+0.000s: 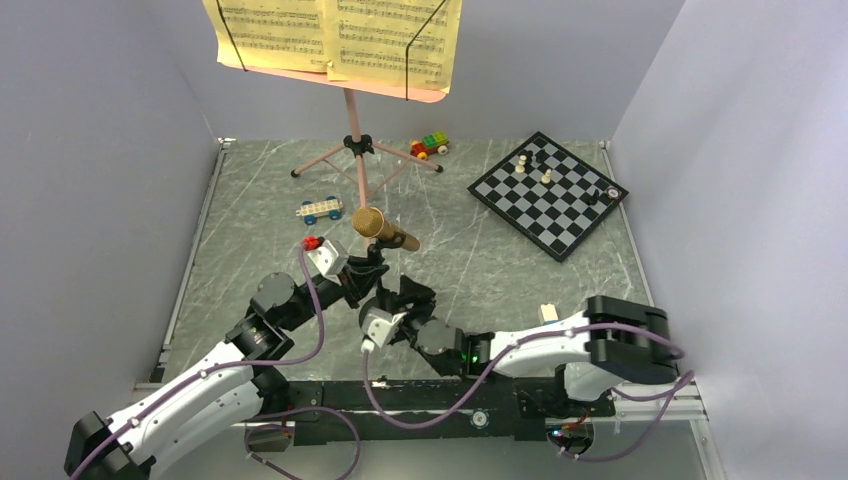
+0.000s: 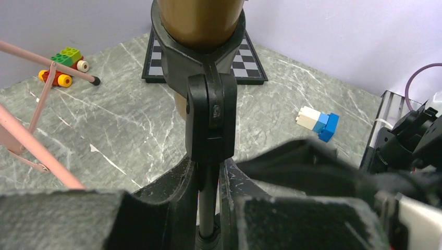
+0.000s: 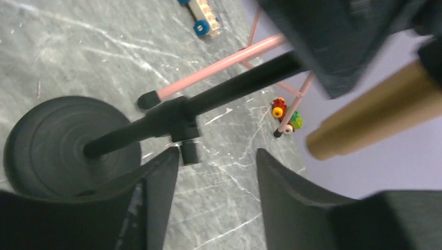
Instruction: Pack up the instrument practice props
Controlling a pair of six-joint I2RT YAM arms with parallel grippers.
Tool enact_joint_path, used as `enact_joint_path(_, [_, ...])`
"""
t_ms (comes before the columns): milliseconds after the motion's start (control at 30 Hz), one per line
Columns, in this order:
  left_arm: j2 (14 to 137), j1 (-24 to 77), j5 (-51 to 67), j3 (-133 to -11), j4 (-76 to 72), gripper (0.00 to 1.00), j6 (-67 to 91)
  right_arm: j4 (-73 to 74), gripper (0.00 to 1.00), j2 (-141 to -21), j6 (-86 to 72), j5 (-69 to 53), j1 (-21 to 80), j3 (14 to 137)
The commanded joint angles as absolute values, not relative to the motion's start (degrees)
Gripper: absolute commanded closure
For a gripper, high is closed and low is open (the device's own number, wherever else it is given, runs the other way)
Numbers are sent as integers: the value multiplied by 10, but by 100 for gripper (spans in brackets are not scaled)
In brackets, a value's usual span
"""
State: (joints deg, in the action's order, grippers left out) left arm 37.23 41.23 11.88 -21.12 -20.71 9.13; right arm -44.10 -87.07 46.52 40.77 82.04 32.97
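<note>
L claw [image 2: 208, 174] on mic stand [image 2: 211, 117] pole

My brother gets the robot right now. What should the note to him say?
The left end effector is shut on the pole of the mic stand, under the clip holding the microphone.
The right end effector is open, by the stand's pole, holding nothing.
The pink music stand is upright behind, sheet-music pages on it.
Done: nothing packed yet. Left: all four props.
</note>
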Motion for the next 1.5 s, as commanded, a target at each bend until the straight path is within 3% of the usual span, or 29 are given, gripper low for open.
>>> enact_joint_path(0, [376, 419, 144, -213, -177, 100, 117, -295, 33, -786, 315, 383, 813, 379])
enact_joint_path(233, [379, 419, 144, -217, -173, 100, 112, -137, 19, -684, 121, 306, 776, 405])
enact_joint_path(467, [362, 422, 123, -209, -188, 100, 107, -101, 19, -609, -214, -17, 568, 370])
enact_joint_path(633, [347, 425, 110, -198, -209, 100, 104, -172, 18, -659, -323, -230, 472, 355])
enact_joint_path(867, [344, 440, 85, -187, -232, 100, 98, -274, 6, -771, -413, -403, 409, 367])
enact_joint_path(1067, [353, 466, 64, -188, -231, 100, 80, -368, 19, -839, -466, -465, 404, 372])
enact_joint_path(1467, [359, 502, 2, -186, -241, 100, 96, -440, 46, -890, -526, -466, 405, 373])
